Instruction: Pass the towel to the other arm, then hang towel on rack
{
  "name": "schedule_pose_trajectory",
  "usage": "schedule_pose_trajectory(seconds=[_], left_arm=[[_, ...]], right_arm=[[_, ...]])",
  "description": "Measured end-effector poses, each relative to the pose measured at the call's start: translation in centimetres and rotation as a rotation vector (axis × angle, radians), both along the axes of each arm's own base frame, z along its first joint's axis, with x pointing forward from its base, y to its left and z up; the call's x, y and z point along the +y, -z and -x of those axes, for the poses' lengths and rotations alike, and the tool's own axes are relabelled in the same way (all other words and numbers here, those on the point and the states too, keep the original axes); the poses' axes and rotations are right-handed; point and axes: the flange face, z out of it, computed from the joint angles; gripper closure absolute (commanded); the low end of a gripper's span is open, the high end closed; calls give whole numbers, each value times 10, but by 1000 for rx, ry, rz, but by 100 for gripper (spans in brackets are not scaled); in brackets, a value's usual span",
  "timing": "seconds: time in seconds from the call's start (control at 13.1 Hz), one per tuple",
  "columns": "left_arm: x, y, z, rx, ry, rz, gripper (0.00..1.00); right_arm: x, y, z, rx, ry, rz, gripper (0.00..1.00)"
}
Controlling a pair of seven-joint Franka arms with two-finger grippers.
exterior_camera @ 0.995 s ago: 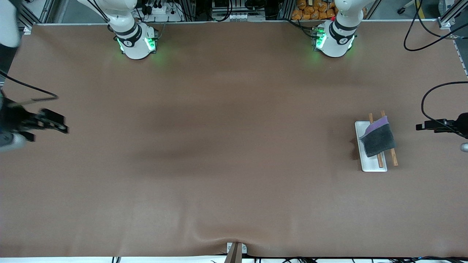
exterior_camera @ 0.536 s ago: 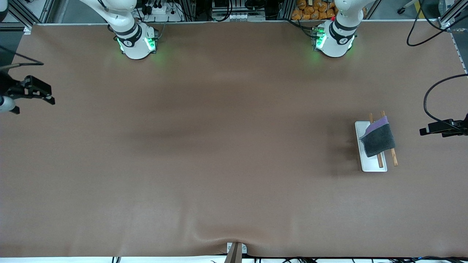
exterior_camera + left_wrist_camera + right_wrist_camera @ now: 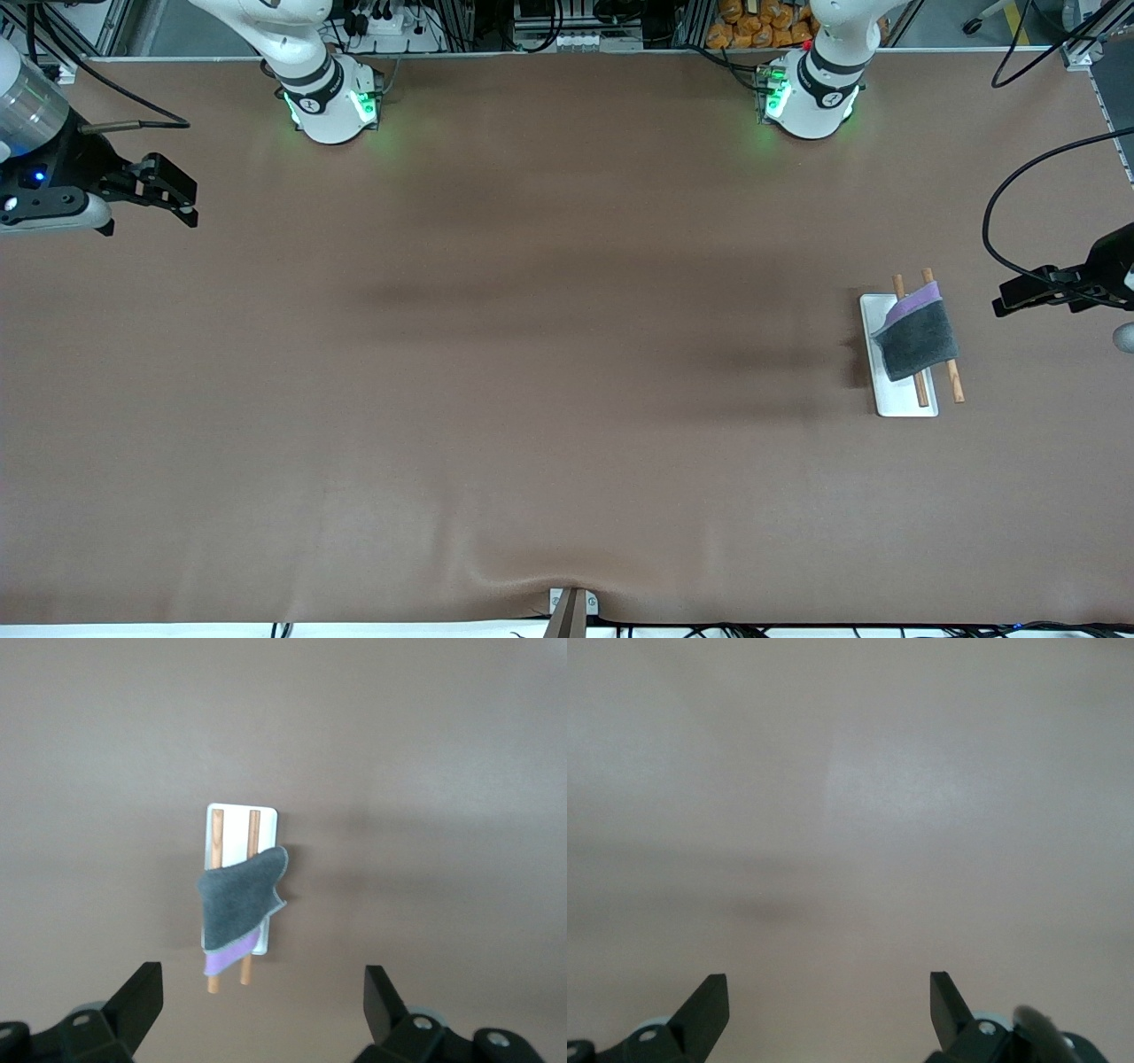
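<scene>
The grey towel (image 3: 917,341) with a purple edge hangs draped over the two wooden rods of the rack (image 3: 895,399), which stands on its white base plate toward the left arm's end of the table. In the left wrist view the towel (image 3: 239,899) covers the rods of the rack (image 3: 235,819). My left gripper (image 3: 1005,301) (image 3: 261,997) is open and empty, up in the air beside the rack at the table's end. My right gripper (image 3: 182,195) (image 3: 828,992) is open and empty over bare table at the right arm's end.
The brown table mat (image 3: 549,354) spreads between the arms. Both arm bases (image 3: 328,102) (image 3: 811,97) stand at its farthest edge. A black cable (image 3: 1001,230) loops by the left gripper. A small bracket (image 3: 571,607) sits at the nearest edge.
The right gripper has swung away from the front camera and inward over the table's end. The left gripper has risen higher above the table. The towel and rack have not moved.
</scene>
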Motion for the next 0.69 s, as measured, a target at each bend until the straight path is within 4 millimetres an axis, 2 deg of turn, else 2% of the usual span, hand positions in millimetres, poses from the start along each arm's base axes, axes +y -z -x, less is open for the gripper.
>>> schedule_pose_trajectory(seconds=[0.31, 0.69], left_arm=[[0, -17, 4, -31, 8, -9, 0], [-41, -55, 36, -6, 32, -35, 0]], right_arm=[[-7, -1, -2, -6, 13, -2, 0], [-14, 2, -5, -1, -33, -3, 0]])
